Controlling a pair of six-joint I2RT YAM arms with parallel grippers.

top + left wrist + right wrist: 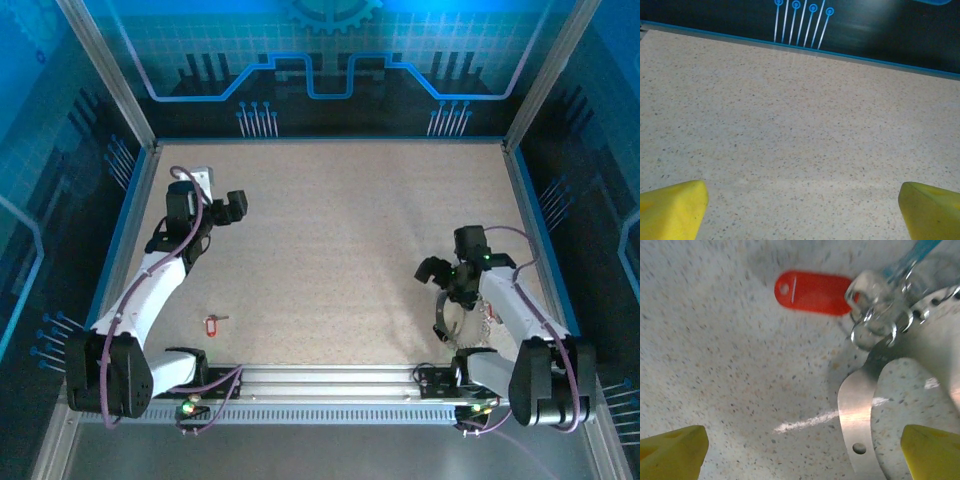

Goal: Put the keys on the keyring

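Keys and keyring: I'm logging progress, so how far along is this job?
Done: possibly one key. A red plastic tag lies against the thin silver wire keyring, though whether it is attached is unclear. In hand: nothing. The left gripper and right gripper are both open and empty, the right above the keyring. Left: at least the small red-tagged silver key, lying loose near the left arm's base.
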